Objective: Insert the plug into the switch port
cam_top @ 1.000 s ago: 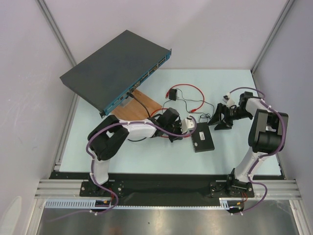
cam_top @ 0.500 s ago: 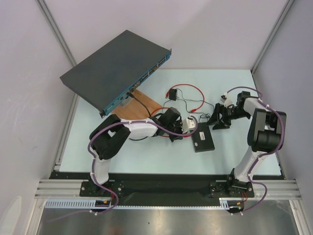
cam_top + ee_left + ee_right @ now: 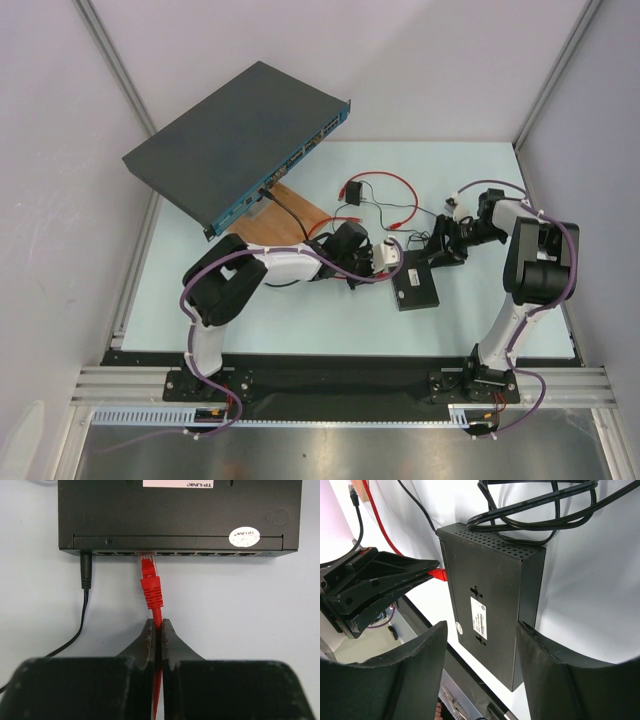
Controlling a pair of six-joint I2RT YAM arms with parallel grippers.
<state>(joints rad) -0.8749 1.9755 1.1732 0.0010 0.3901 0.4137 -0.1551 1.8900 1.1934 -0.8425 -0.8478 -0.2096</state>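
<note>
The plug (image 3: pixel 150 577), red with a clear tip, points at the switch port (image 3: pixel 146 554) in the side edge of the small black box (image 3: pixel 180 515). Its tip sits in the port's mouth. My left gripper (image 3: pixel 158 630) is shut on the thin red cable just behind the plug. In the top view the left gripper (image 3: pixel 385 258) is beside the box (image 3: pixel 417 286). My right gripper (image 3: pixel 481 625) is open and straddles the box (image 3: pixel 490 580) with its white label (image 3: pixel 479 617). Its right finger is close against the box's side, and its left finger stands apart.
A large dark grey rack unit (image 3: pixel 230 135) with a blue front fills the back left, and a wooden board (image 3: pixel 290 215) lies below it. A little black cube (image 3: pixel 354 190) and red cable loops (image 3: pixel 390 185) lie behind the box. Coiled black cable (image 3: pixel 535 505) rests at the box's far end.
My right gripper has moved left to the small black box and its jaws have narrowed a little. The left arm and the plug have stayed put.
</note>
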